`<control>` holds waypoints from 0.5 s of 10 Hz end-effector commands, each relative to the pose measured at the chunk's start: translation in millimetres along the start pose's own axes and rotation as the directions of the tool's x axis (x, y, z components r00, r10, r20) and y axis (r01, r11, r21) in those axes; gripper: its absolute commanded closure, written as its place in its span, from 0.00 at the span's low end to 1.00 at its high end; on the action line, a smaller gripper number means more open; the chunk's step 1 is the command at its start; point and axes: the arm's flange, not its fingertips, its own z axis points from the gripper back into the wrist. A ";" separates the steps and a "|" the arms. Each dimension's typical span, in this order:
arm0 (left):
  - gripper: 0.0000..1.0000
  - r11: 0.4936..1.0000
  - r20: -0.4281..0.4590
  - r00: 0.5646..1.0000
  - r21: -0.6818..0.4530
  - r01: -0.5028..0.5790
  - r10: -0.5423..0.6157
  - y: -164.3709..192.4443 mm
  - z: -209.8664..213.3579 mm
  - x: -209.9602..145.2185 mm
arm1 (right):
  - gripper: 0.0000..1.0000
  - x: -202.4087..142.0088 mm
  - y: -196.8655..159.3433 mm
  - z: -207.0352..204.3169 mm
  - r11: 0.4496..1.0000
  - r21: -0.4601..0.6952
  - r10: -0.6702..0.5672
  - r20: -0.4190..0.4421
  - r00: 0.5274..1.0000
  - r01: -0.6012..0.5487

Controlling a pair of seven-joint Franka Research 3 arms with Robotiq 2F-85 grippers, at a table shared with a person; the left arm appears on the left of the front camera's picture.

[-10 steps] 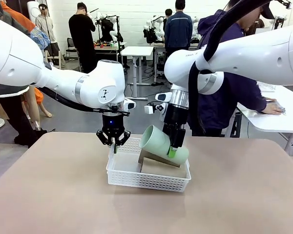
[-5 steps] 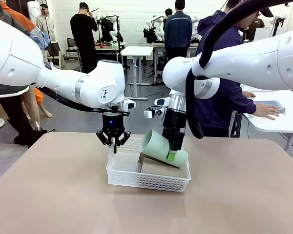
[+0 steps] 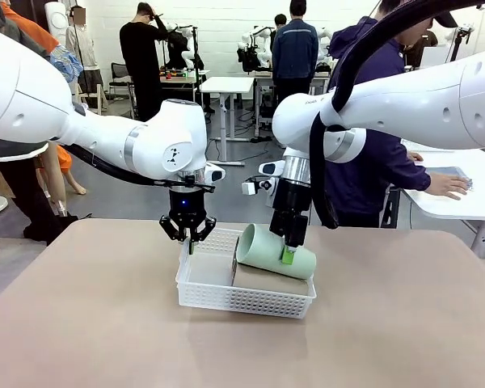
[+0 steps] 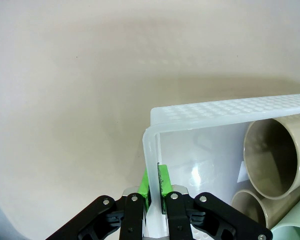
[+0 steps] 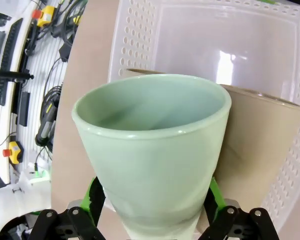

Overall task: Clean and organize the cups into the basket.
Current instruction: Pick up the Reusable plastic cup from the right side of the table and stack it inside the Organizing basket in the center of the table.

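- The mint green cup [image 3: 275, 252] lies on its side in the basket [image 3: 244, 300], atop the tan cups [image 3: 268, 280], its open mouth turned toward the robot's left; in the right wrist view the mint cup [image 5: 155, 150] has its mouth toward the camera, with a tan cup [image 5: 257, 137] beside and beneath it.
- In the left wrist view two tan cups [image 4: 272, 157] lie side by side in the basket [image 4: 230, 107], mouths toward that camera, with a sliver of the mint cup [image 4: 295, 232] at the corner.
- The white perforated basket sits on the surface [image 3: 105, 331], about mid-table.
- The right hand [image 3: 288, 257] stands over the mint cup's narrow end, its green pads [image 5: 95, 197] spread wide on either side of the cup; whether they press it I cannot tell.
- The left hand [image 3: 187, 240] is pinched onto the basket's rim at its left far corner; the left wrist view shows the green pads [image 4: 163, 181] of that hand [image 4: 155, 187] narrow, with the thin wall between them.
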 end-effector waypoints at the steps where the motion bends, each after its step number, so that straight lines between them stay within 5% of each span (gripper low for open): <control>1: 1.00 1.000 0.003 1.000 0.001 0.002 -0.002 0.7 1.7 -0.5 | 0.00 0.5 8.8 13.0 1.000 -0.009 -0.005 0.001 1.000 0.005; 3: 1.00 1.000 0.003 1.000 0.001 0.002 -0.002 0.7 1.7 -0.5 | 0.00 -13.5 30.0 36.5 0.997 -0.069 0.035 0.073 0.997 -0.029; 5: 1.00 1.000 0.003 1.000 0.001 0.002 -0.002 0.7 1.7 -0.5 | 0.00 -60.7 71.2 85.6 0.977 -0.207 0.111 0.267 0.957 -0.056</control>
